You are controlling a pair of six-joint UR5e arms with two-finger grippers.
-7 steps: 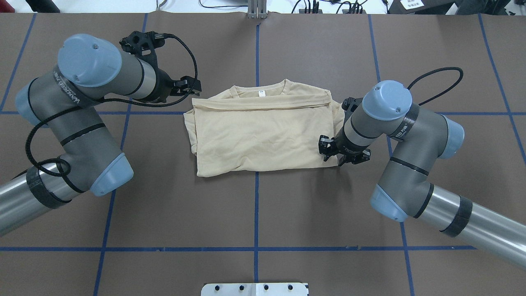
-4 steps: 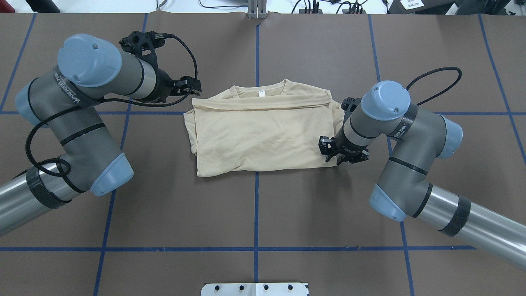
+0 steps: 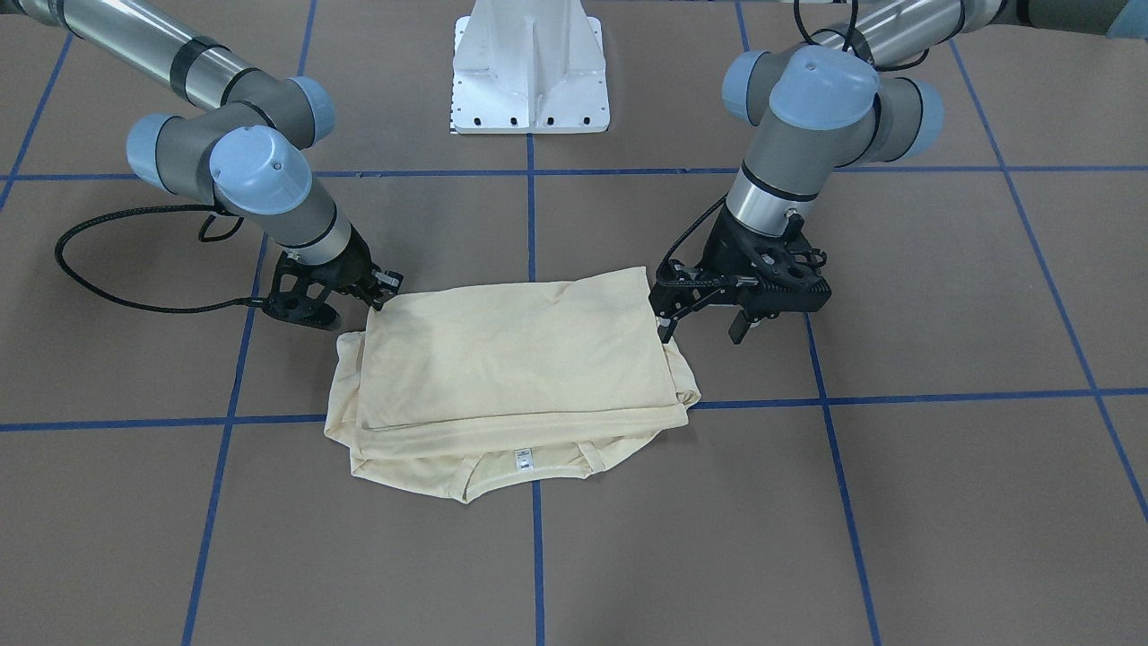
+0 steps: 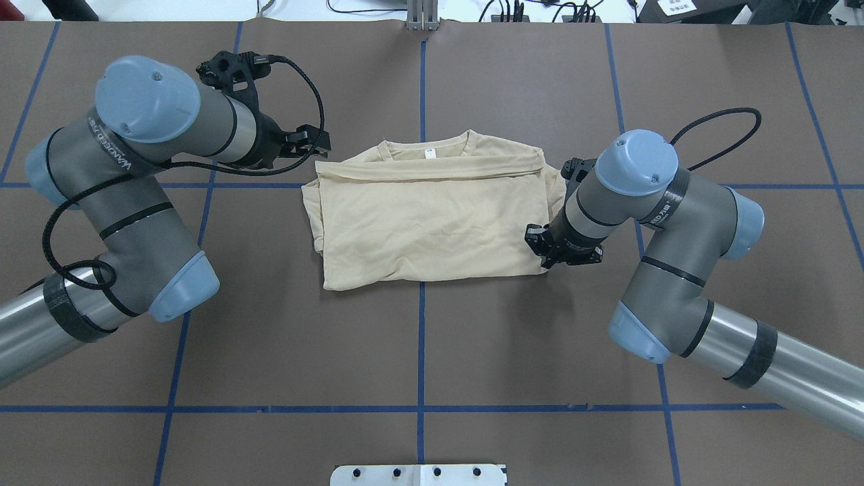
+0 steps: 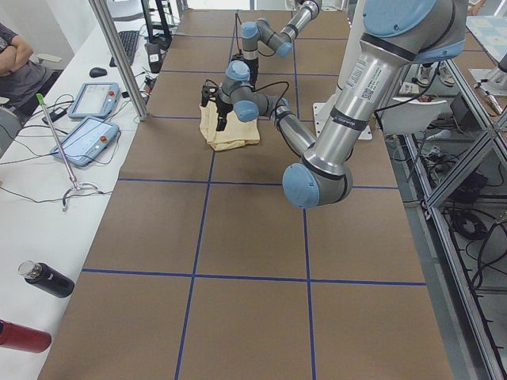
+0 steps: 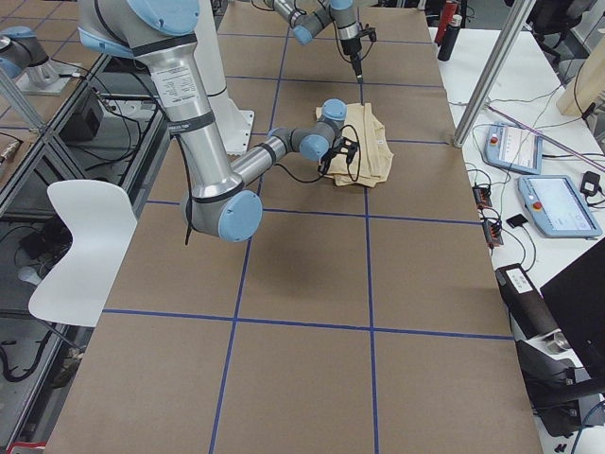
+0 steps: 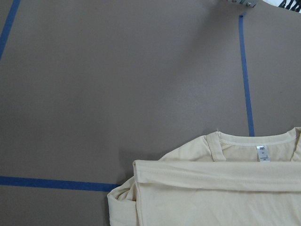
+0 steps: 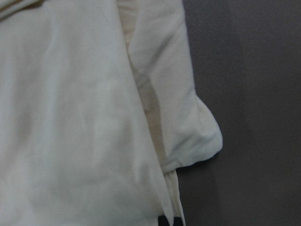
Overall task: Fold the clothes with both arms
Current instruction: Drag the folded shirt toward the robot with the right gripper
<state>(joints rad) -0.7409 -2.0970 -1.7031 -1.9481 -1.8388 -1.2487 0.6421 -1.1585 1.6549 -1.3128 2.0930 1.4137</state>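
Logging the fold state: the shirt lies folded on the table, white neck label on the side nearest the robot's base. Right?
Not quite. The shirt lies folded on the table, but its white neck label is on the side farthest from the base, as the exterior front-facing view shows.

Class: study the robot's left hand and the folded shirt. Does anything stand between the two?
Nothing visible does. The left hand hangs open close beside one side edge of the shirt. Only bare brown table shows around them, and no other object lies near that edge.
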